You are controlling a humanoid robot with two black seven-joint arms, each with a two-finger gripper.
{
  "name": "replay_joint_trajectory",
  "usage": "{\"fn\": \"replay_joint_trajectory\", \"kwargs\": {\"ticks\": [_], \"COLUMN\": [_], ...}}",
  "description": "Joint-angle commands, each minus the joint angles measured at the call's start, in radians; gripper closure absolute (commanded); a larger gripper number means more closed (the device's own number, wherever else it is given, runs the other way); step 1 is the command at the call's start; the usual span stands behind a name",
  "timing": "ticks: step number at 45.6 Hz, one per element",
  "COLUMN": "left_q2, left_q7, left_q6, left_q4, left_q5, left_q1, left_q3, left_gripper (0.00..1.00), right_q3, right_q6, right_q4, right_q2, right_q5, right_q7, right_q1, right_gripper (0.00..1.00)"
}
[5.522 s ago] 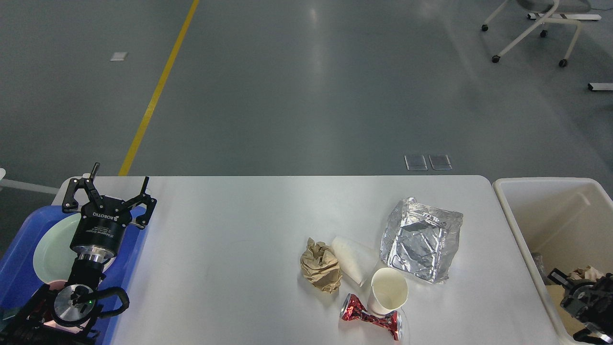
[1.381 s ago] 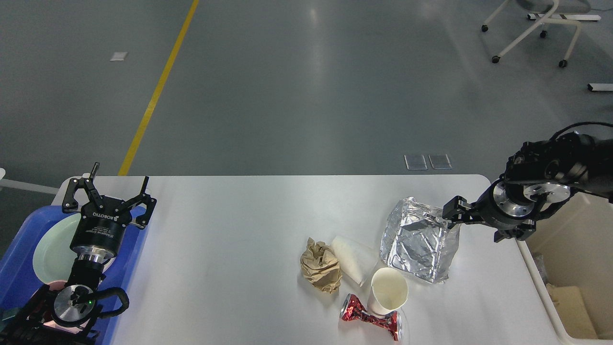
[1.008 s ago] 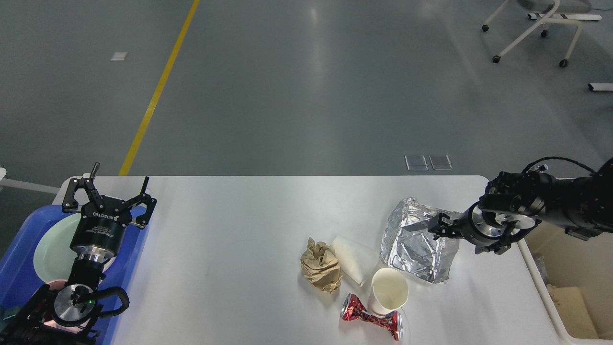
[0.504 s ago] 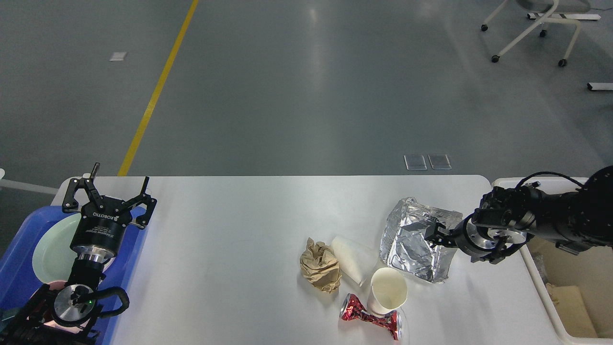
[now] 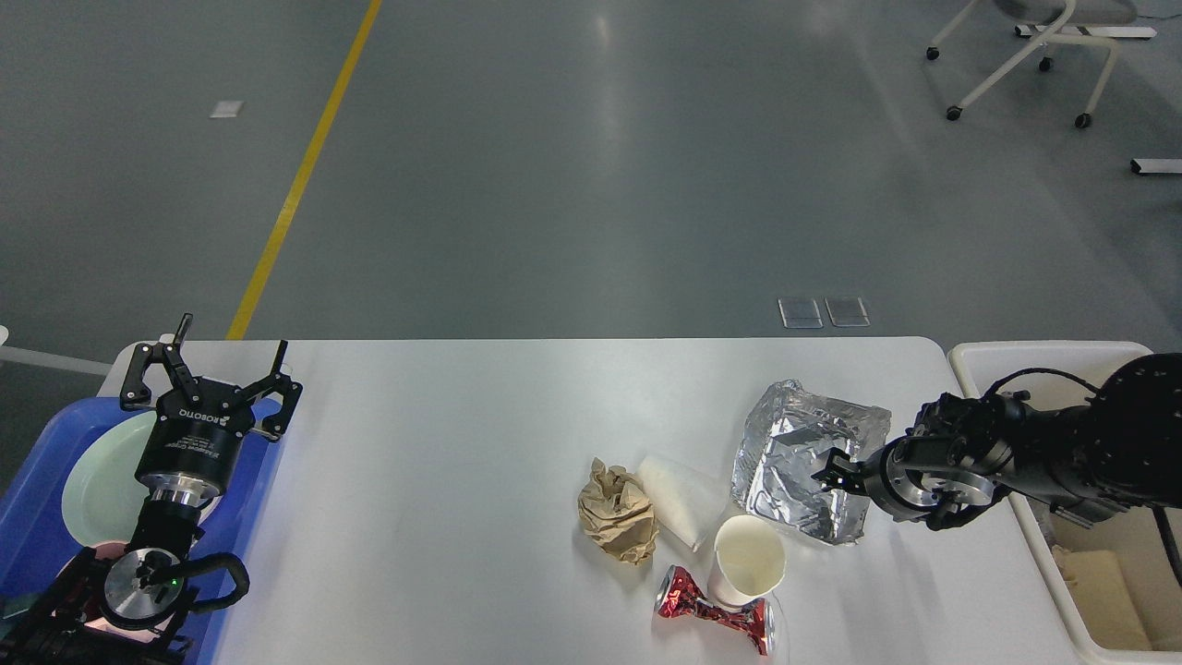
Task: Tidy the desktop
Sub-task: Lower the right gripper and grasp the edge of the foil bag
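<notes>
Spanning nearly my whole view, the desktop (image 5: 443,480) carries litter at its right. Beside its right end, a cream bin (image 5: 1016,356) holds cardboard; at left, a blue tray (image 5: 37,480) holds a pale plate (image 5: 97,476). My right gripper (image 5: 825,473) touches the foil bag (image 5: 803,462), its spread unreadable; my left gripper (image 5: 211,365) gapes wide, empty.

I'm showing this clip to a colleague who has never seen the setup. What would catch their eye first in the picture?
Probably the crumpled silver foil bag on the right of the white desktop, with the right gripper reaching into its edge. Next, the litter just left of it: a brown paper wad, a white paper cup and a crushed red can. Far left, the left gripper hangs open over a blue tray.
</notes>
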Motion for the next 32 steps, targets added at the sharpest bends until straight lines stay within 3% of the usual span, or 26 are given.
{"fn": "replay_joint_trajectory", "kwargs": {"ticks": [1, 5, 13, 21, 24, 32], "left_q2": [0.0, 0.0, 0.0, 0.0, 0.0, 0.0], "left_q7": [-0.001, -0.001, 0.0, 0.0, 0.0, -0.001], "left_q6": [0.0, 0.0, 0.0, 0.0, 0.0, 0.0], "left_q4": [0.0, 0.0, 0.0, 0.0, 0.0, 0.0], "left_q5": [0.0, 0.0, 0.0, 0.0, 0.0, 0.0], "left_q1": [0.0, 0.0, 0.0, 0.0, 0.0, 0.0], "left_q3": [0.0, 0.0, 0.0, 0.0, 0.0, 0.0], "left_gripper": [0.04, 0.04, 0.04, 0.04, 0.04, 0.04], "right_q3": [0.001, 0.001, 0.001, 0.001, 0.001, 0.001], "right_q6": [-0.013, -0.013, -0.013, -0.022, -0.023, -0.023], "right_q4": [-0.002, -0.002, -0.002, -0.002, 0.0, 0.005], "right_q2": [-0.001, -0.001, 0.001, 0.001, 0.001, 0.001], "right_q5": [0.007, 0.007, 0.007, 0.009, 0.007, 0.007], "right_q7": [0.0, 0.0, 0.0, 0.0, 0.0, 0.0], "right_q1": [-0.004, -0.004, -0.015, -0.015, -0.015, -0.02], "right_gripper": [0.18, 0.27, 0.62, 0.84, 0.98, 1.0]}}
